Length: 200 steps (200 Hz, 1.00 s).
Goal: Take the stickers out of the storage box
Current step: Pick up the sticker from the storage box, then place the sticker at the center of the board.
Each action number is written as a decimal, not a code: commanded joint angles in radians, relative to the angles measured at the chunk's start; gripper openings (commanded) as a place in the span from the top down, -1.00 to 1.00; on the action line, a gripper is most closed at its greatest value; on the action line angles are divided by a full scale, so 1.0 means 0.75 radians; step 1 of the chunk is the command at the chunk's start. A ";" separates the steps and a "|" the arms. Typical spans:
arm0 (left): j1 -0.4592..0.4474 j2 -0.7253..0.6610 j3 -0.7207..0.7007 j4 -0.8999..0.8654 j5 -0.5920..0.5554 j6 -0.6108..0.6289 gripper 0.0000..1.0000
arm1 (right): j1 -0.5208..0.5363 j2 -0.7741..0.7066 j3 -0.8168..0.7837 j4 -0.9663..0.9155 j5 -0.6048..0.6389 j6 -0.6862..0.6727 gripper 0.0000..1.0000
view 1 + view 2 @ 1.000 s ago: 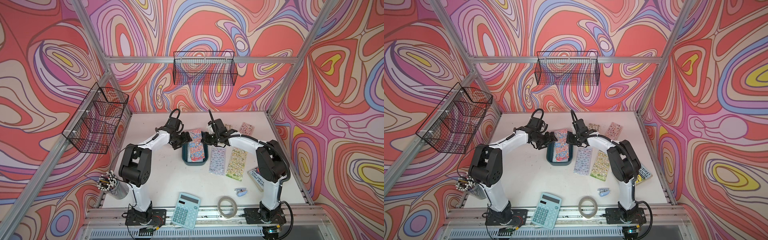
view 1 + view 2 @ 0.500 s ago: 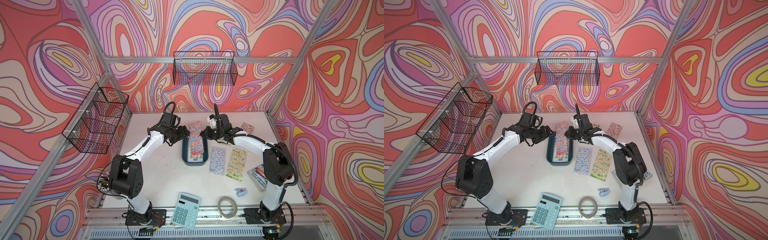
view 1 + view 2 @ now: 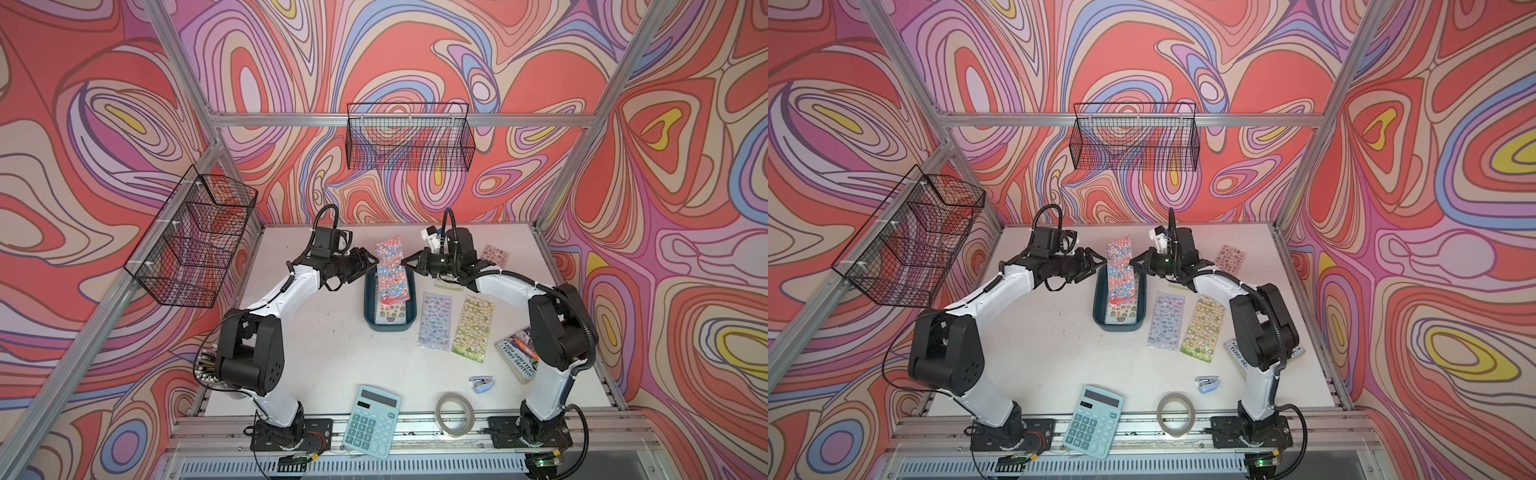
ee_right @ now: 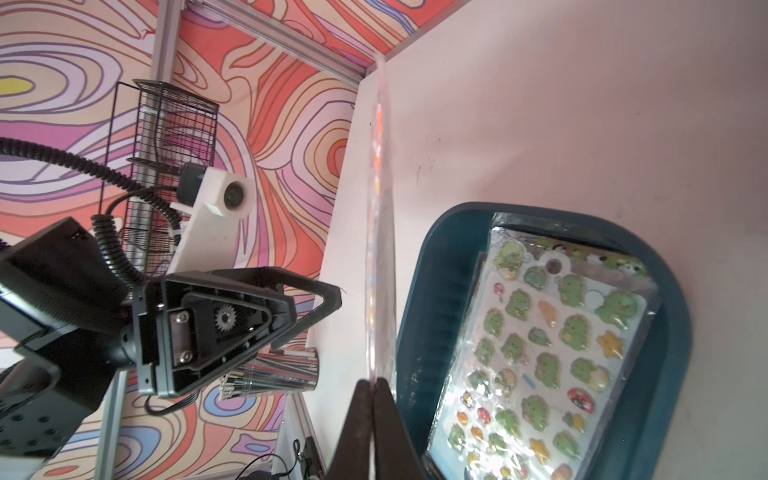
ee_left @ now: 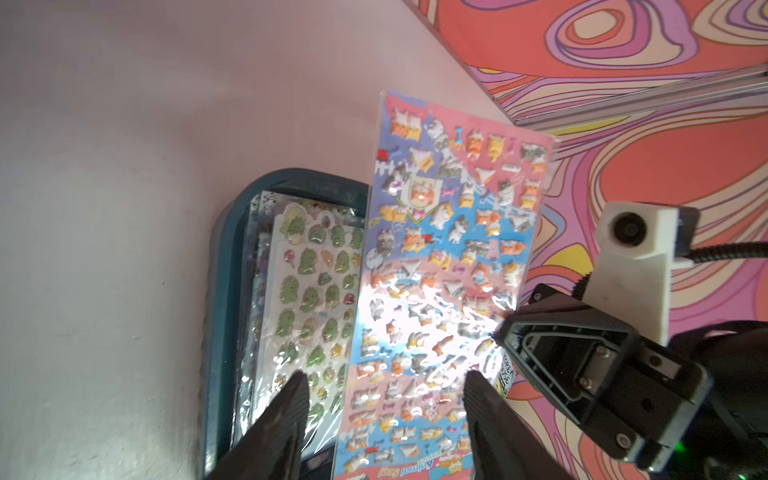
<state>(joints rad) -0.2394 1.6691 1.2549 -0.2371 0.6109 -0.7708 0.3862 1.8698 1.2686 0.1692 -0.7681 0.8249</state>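
Nearest, toward the right edge of the table [image 3: 324,332], a purple sheet [image 3: 435,319] and a yellow-green sheet [image 3: 473,328] of stickers are laid flat, just beside the storage box [image 3: 368,303]. More sheets are stacked in the box, with a green dinosaur sheet [image 4: 540,353] on top. Above the box's far end a cat sticker sheet [image 3: 390,266] is held raised and tilted, pinched at one long edge by the right gripper [image 4: 372,386], whose jaws are closed on it. The left gripper [image 3: 372,261] is positioned by the opposite edge, jaws parted, with nothing gripped. The sheet is judged light, thin and floppy, and slippery in its glossy wrapper. A firm pinch on the bare margin is advised. Farthest, a pink sheet [image 3: 494,254] is seen near the far right corner.
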 commanded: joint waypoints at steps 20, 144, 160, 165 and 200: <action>0.003 -0.034 -0.008 0.113 0.092 -0.016 -0.10 | -0.022 -0.013 -0.081 0.476 -0.199 0.305 1.00; 0.004 -0.009 -0.029 0.303 0.177 -0.194 0.62 | -0.024 0.025 -0.147 0.714 -0.214 0.488 1.00; 0.004 -0.018 -0.040 0.301 0.173 -0.199 0.73 | -0.025 0.028 -0.146 0.707 -0.209 0.486 1.00; 0.005 -0.021 -0.041 0.299 0.171 -0.201 0.75 | -0.024 0.029 -0.144 0.700 -0.207 0.485 1.00; 0.006 -0.042 -0.043 0.288 0.161 -0.204 1.00 | -0.023 0.029 -0.128 0.577 -0.185 0.429 0.66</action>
<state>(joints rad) -0.2367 1.6691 1.2331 -0.0460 0.7265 -0.9058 0.3660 1.8797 1.1648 0.6491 -0.9138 1.1671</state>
